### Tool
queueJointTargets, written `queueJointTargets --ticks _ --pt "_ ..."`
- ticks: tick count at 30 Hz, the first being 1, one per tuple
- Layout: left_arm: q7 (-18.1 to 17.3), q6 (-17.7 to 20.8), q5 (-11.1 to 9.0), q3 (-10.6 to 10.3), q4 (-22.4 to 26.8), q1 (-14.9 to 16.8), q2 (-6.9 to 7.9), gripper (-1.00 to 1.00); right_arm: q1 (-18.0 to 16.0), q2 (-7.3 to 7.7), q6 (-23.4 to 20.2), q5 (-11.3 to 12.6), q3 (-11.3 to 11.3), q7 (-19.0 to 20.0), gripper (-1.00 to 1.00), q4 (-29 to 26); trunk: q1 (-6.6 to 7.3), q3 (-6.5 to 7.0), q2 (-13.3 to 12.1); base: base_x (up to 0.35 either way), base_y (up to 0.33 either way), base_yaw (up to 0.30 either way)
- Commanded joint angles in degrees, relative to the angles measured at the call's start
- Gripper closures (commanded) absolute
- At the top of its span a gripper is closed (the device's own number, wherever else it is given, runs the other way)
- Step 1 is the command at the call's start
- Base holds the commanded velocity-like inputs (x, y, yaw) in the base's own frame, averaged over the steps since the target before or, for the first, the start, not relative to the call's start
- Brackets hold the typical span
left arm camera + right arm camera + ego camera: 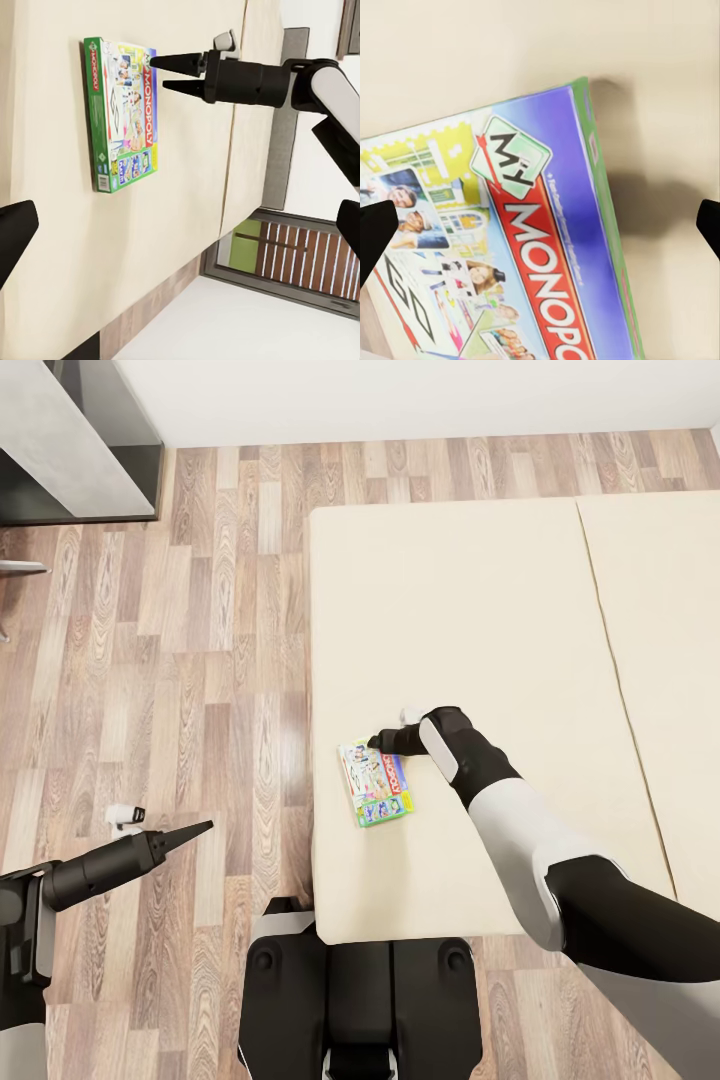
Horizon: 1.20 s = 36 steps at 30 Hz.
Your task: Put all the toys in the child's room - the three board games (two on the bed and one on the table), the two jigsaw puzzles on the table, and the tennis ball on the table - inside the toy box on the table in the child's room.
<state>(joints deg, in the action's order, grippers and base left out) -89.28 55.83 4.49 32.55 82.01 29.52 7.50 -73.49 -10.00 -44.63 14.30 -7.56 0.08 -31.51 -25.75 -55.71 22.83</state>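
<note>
A board game [378,782], a flat box with green edges and a white, blue and red lid printed "MONOPOLY", lies flat on the bed [480,610] near the mattress's front-left corner, at about 6 o'clock of the head view's centre. The bed is made of two beige pads side by side, with a seam running between them toward 12 o'clock. Nothing else lies on the pads.

The right pincer [380,740] hangs over the box's far edge, at 12 o'clock from the box, with its black arm reaching in from 4 o'clock. In the left wrist view its two pointed fingers [176,62] stand apart, with a clear gap between them, their tips just over the box's edge; whether they touch the box cannot be told. The right wrist view looks straight down on the lid [510,255], with a dark fingertip at each side edge of the frame, well apart.

The left pincer [195,830] hovers over the wood floor [150,660] at 9 o'clock from the box, off the bed, pointing toward it. Whether its fingers are apart or together cannot be told.

A grey surface [60,435] stands at 11 o'clock, well apart from the bed. The robot's dark base [360,1000] sits at 6 o'clock against the bed's front edge.
</note>
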Motion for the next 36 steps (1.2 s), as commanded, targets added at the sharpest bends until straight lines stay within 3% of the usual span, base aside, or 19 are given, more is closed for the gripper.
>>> queueJointTargets --ticks 1,25,36 --pt "-0.5 0.6 0.5 0.1 0.0 0.0 0.01 -1.0 0.0 0.0 -0.3 0.0 0.0 0.0 -1.0 0.0 -0.03 -0.06 0.1 0.0 0.0 0.0" --pt "-0.5 0.6 0.5 0.1 0.0 0.0 0.03 -1.0 -0.1 0.0 -0.8 0.4 -0.1 0.4 -1.0 0.1 -0.03 -0.06 0.1 0.0 0.0 0.0" --pt "-0.5 0.6 0.5 0.1 0.0 0.0 -0.02 -1.0 -0.1 0.0 -2.9 0.5 -0.1 1.1 -1.0 0.7 -0.03 -0.06 0.1 0.0 0.0 0.0"
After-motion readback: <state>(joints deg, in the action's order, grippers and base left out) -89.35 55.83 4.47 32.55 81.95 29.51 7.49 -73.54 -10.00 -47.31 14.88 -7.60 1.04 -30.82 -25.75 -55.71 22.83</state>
